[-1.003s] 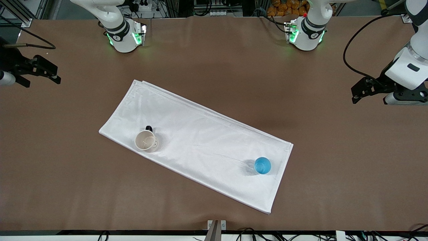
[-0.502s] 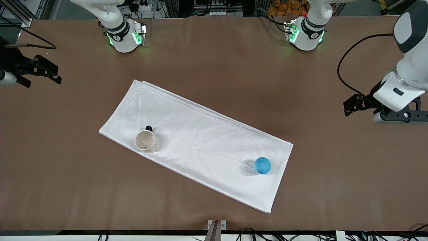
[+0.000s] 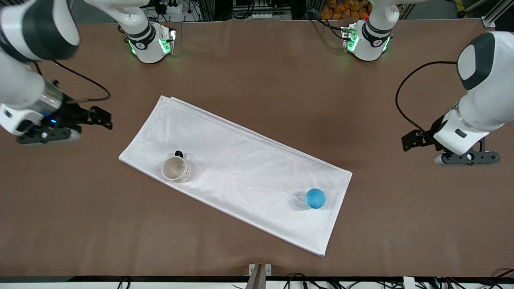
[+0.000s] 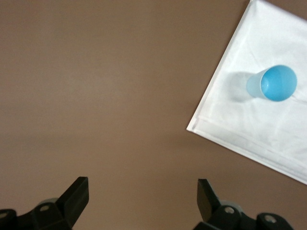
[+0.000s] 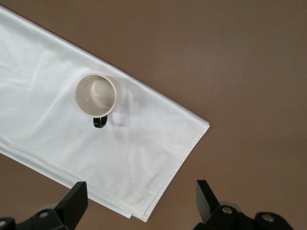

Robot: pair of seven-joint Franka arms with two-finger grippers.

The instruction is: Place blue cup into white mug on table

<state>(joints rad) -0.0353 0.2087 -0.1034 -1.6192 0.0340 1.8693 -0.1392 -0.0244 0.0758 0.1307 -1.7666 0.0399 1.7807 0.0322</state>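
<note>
Both arms have moved in toward the white rectangular cloth [image 3: 237, 172] since a moment ago. The right gripper [image 3: 105, 117] now hangs over the brown matte table [image 3: 257, 72] near the cloth's end, fingers spread wide and empty. The left gripper [image 3: 407, 141] is over bare table too, also wide open. The small round blue plastic cup [image 3: 315, 198] stands on the cloth, seemingly upright. The small white cylindrical mug [image 3: 175, 169] stands on the cloth, well apart from it, toward the right arm's end.

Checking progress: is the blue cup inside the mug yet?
No, the cup stands on the cloth toward the left arm's end, apart from the mug.
</note>
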